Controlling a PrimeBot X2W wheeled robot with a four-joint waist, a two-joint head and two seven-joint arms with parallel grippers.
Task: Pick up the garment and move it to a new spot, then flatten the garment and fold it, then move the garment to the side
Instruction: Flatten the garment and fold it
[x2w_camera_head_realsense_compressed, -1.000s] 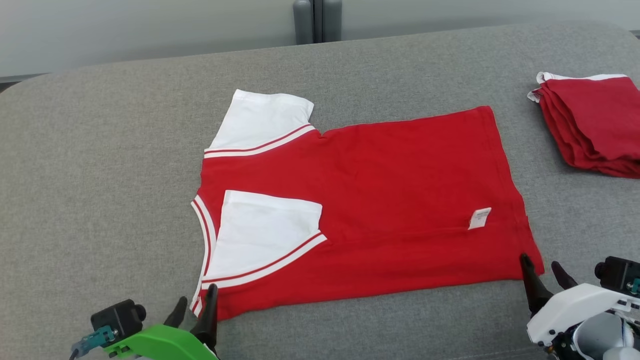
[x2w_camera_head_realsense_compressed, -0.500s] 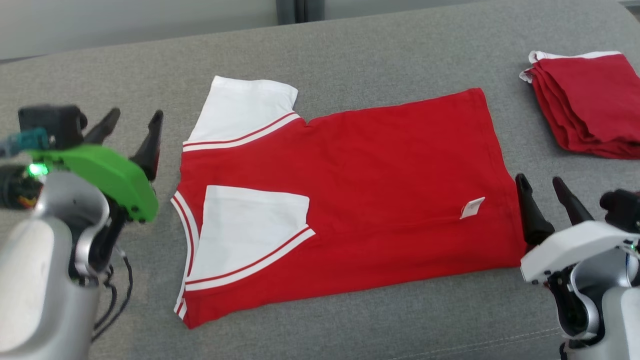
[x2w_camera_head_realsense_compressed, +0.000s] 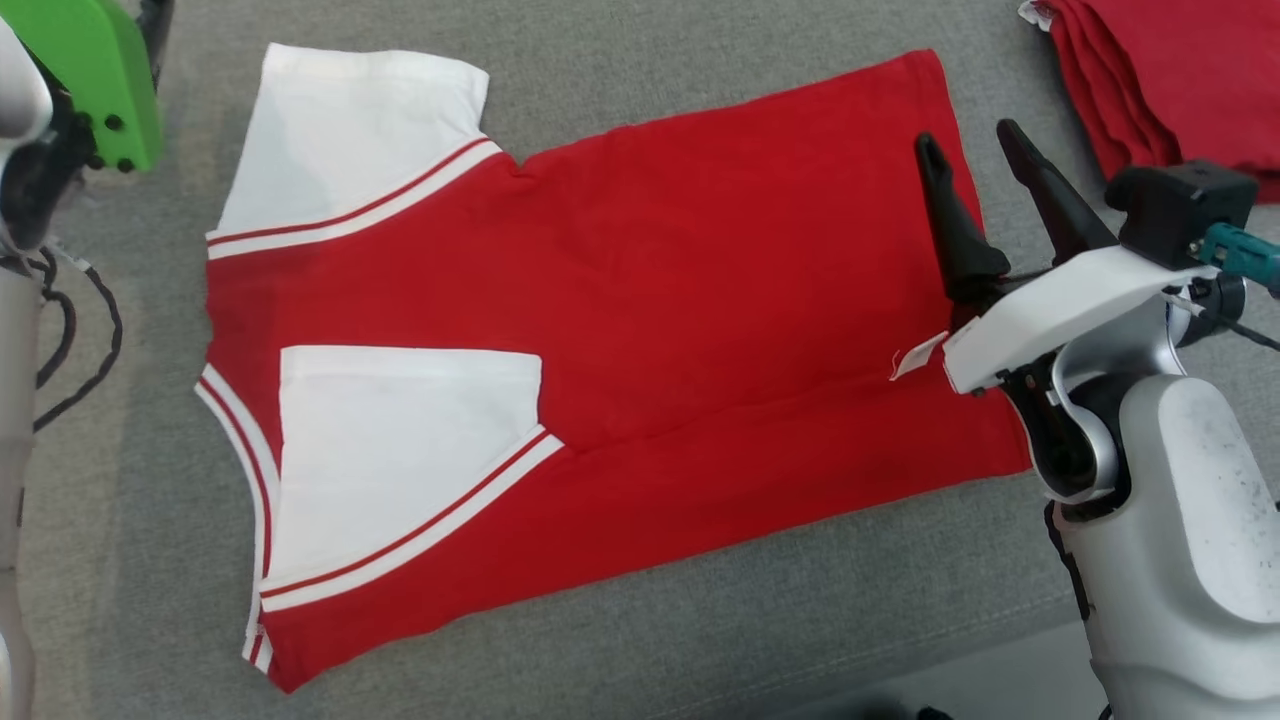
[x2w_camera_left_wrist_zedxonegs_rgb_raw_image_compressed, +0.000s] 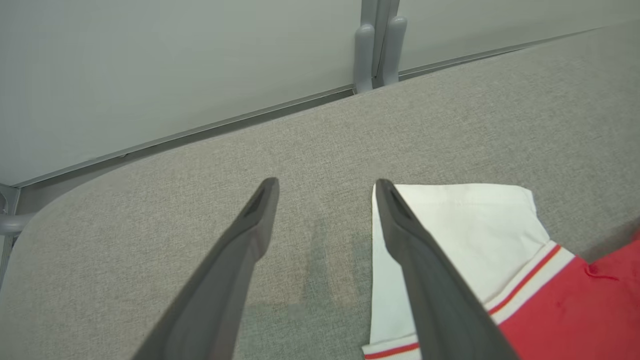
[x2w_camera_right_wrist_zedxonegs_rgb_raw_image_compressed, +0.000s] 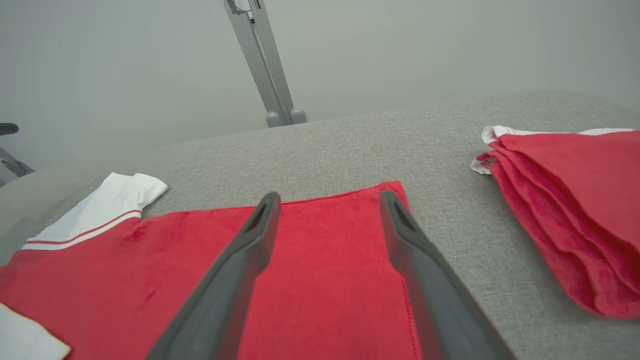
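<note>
Right hand (x2w_camera_head_realsense_compressed: 965, 133) now over garment (x2w_camera_head_realsense_compressed: 650, 300) edge

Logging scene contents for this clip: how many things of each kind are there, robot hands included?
Spread-out red and white garment: 1
Folded red pile: 1
Robot hands, left hand and right hand, both open: 2
Total: 4

The garment (x2w_camera_head_realsense_compressed: 700, 300) is soft matt cloth, just below the right gripper (x2w_camera_head_realsense_compressed: 965, 133), whose 2 fingers (x2w_camera_head_realsense_compressed: 950, 220) look smooth and matt; coarse grey woven surface (x2w_camera_head_realsense_compressed: 700, 630) underneath.
</note>
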